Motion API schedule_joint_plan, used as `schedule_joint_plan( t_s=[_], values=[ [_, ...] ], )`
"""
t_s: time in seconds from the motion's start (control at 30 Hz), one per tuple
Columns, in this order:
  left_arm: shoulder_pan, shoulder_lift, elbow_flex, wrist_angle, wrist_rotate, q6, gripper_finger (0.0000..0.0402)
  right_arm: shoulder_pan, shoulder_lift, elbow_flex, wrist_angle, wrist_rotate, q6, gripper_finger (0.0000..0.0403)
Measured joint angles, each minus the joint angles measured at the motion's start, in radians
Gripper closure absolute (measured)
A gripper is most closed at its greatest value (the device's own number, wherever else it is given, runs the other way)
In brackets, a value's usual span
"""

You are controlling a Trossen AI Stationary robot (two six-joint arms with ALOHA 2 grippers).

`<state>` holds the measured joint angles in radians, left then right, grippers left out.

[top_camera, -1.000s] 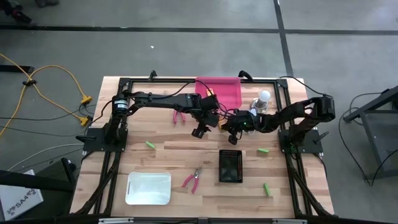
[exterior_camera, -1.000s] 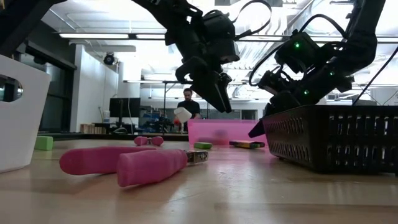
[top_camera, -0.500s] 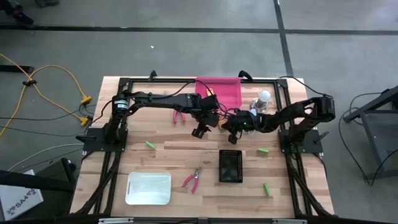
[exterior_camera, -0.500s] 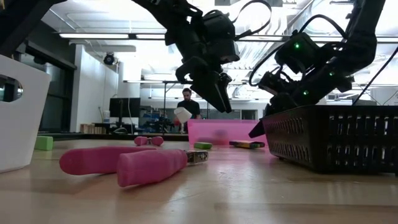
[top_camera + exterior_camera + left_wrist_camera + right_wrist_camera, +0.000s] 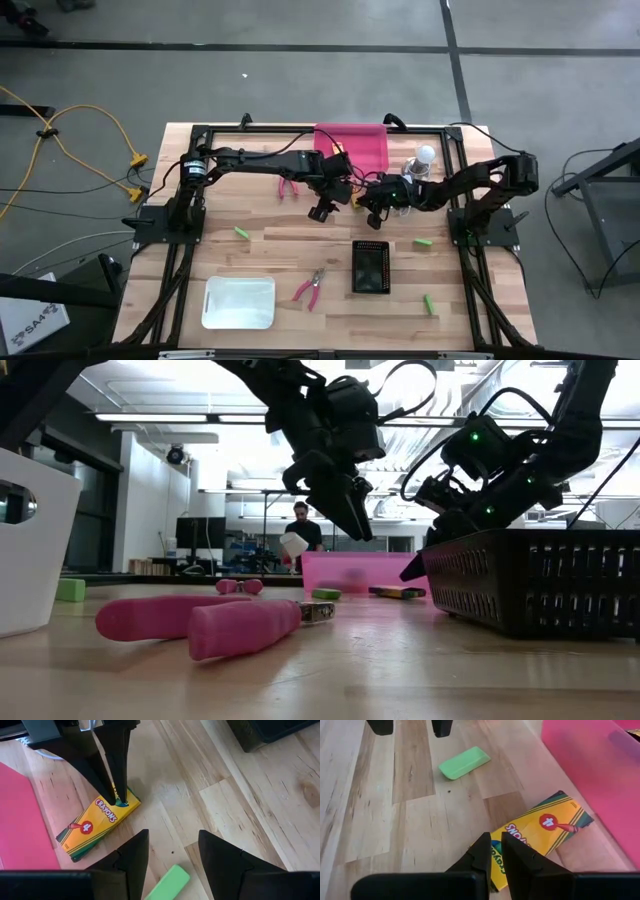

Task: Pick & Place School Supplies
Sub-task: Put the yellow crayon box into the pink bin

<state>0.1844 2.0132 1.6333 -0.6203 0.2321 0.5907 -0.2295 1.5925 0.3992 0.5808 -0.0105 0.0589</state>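
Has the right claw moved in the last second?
Cannot tell. In the high view the right claw sits beside the pink tray as before, fingers nearly together at the crayon box; any shift is too slight to judge.

My right pincer (image 5: 492, 851) is black, and so is my left pincer (image 5: 172, 851). The crayon box (image 5: 540, 832) is yellow-orange with green stripes along its edges, red lettering and a red dot. The eraser (image 5: 464, 762) is bright green. The tray (image 5: 600, 775) is pink. The tabletop (image 5: 395, 820) is pale wood with darker grain. The pliers (image 5: 200, 622) have pink handles; the basket (image 5: 540, 585) is black mesh.
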Motion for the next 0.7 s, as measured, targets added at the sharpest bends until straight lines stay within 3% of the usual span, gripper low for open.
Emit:
schedule_joint_plan(
  t_s=[0.5,0.7],
  values=[
    [0.0,0.0,0.0,0.0,0.0,0.0,0.0237,0.0,0.0,0.0,0.013,-0.02,-0.001,0.037],
    [0.0,0.0,0.0,0.0,0.0,0.0,0.0237,0.0,0.0,0.0,0.014,-0.019,-0.004,0.0395]
  ],
)
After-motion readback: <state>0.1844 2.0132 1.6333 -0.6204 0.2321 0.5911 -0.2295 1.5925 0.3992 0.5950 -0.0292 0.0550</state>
